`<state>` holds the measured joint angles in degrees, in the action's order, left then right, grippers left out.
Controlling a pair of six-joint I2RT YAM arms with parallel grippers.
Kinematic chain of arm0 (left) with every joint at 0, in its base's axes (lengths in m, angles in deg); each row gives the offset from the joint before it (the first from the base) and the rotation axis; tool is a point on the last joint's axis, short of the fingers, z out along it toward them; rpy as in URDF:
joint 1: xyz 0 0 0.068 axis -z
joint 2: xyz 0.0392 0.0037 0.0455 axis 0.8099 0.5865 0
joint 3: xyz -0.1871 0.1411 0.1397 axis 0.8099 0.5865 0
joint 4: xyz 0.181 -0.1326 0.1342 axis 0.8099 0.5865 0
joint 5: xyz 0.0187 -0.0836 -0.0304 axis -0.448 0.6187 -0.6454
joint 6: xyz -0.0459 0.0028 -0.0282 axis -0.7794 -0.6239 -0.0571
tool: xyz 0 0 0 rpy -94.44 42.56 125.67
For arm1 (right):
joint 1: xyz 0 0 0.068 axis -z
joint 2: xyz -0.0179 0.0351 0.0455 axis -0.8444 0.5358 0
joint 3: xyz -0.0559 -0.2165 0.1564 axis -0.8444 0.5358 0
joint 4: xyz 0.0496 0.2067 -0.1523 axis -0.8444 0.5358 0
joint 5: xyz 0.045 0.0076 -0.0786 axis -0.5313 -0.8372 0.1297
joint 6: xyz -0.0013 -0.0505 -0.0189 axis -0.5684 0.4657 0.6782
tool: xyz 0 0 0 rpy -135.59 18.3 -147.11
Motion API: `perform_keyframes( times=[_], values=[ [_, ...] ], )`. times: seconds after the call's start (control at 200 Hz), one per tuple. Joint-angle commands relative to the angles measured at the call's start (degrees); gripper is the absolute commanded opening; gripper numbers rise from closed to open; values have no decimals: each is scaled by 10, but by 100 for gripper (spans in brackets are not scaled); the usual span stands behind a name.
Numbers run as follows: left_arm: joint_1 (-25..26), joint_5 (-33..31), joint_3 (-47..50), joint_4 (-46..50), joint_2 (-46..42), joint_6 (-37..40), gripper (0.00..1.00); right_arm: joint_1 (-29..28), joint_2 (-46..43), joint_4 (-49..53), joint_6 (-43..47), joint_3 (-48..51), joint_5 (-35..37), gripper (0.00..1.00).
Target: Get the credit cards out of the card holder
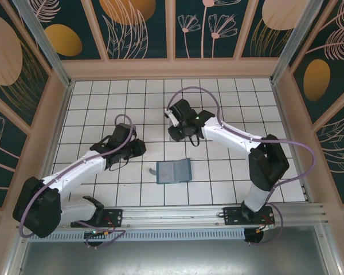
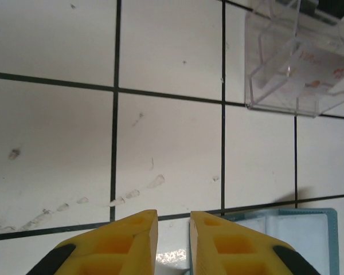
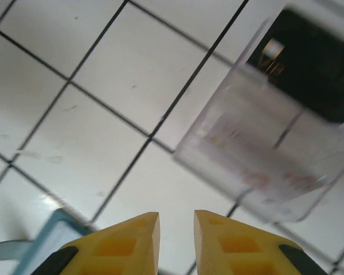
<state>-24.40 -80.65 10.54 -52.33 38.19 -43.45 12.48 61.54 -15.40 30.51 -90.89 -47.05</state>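
Observation:
The card holder (image 1: 174, 171), a slate-blue wallet with a short strap tab, lies open on the tiles between the two arms. Its edge also shows at lower right in the left wrist view (image 2: 292, 229) and at lower left in the right wrist view (image 3: 49, 232). The pale credit card (image 3: 258, 166) with pinkish marks lies in a clear tray (image 2: 258, 86). The dark credit card (image 3: 309, 63) sits at the tray's far side. My left gripper (image 2: 174, 220) hovers left of the wallet, narrowly open and holding nothing. My right gripper (image 3: 176, 220) hangs just short of the tray, jaws narrowly apart and holding nothing.
White tiled floor with black grid lines surrounds everything. Wooden-framed patterned walls (image 1: 172, 63) close in the back and sides. An aluminium rail (image 1: 178, 215) carrying the arm bases runs along the near edge. Smudges (image 2: 132, 192) mark the tile ahead of the left gripper.

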Motion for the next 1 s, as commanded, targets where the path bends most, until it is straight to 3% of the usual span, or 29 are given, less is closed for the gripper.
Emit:
perform_keyframes(
  times=[0.0, 0.355, 0.996],
  values=[
    [-25, 36, 17, -21, -10, 19, 24, -35, -29, -20, -204, 33, -62, 22],
    [-41, 56, 7, -21, -15, 26, 24, -109, 5, 21, -326, 62, -44, 27],
    [-41, 65, 28, -36, -29, 28, 25, -160, 104, 59, -368, 15, -37, 27]
  ],
)
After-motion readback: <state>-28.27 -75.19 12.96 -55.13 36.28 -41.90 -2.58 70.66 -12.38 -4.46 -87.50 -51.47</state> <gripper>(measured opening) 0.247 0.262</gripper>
